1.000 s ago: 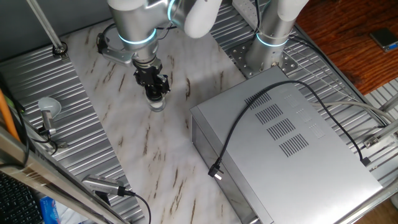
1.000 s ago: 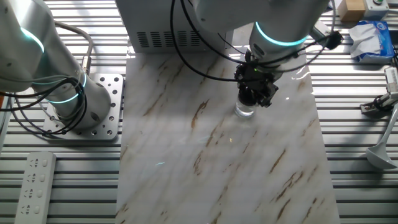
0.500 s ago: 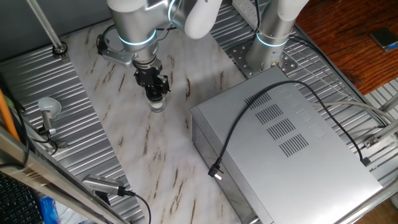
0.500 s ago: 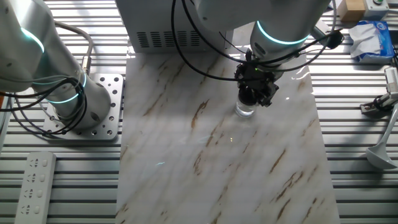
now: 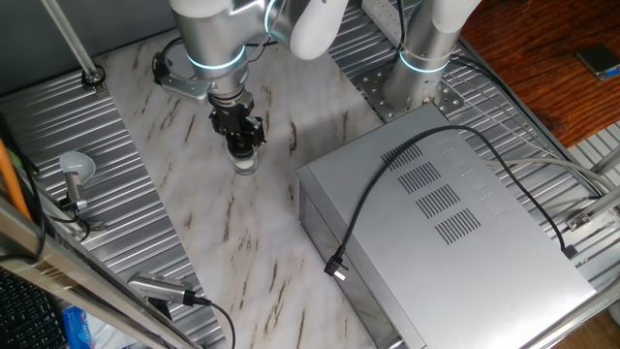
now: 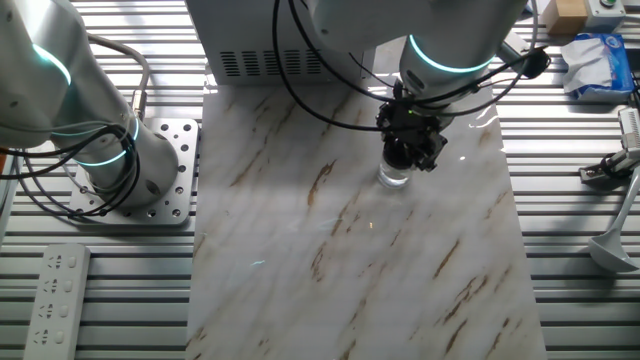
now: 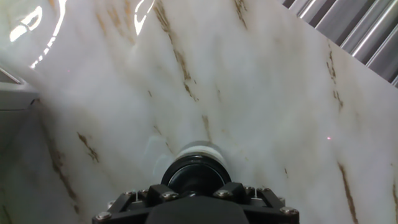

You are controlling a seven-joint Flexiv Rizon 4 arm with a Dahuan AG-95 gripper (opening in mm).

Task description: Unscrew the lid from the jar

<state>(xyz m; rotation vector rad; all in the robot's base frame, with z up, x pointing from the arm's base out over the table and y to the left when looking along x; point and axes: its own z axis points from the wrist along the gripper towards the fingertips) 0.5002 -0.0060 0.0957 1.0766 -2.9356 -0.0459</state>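
The jar (image 6: 394,179) stood upright on the marble-patterned tabletop (image 6: 330,260), toward its far side in the other fixed view, with the tool (image 6: 409,152) directly above it and down over its top. In the hand view the lid (image 7: 196,175) showed as a dark round cap sitting just ahead of the tool's black body, the jar's pale rim visible around it. The tool looked pinched on the lid, though the fingertips themselves were hidden, so the exact contact could not be confirmed.

The jar was tiny and clear, probably light and rigid. With nothing bracing it, it would likely spin with the lid or skid on the smooth marble unless pressed down during the turn. The lid's narrow rim was the only sensible place to grip; it offered little surface, so a slip seemed a fair risk. If the jar is glass, a hard squeeze or a tip-over could damage it.

Room around the jar was generous. The large grey metal box (image 5: 446,228) with its black cable (image 5: 387,179) lay well apart to one side, and the grey ladle sat off the marble on the ribbed metal surface. The tabletop's edges were not close, and the wrist should have free swing for rotating.
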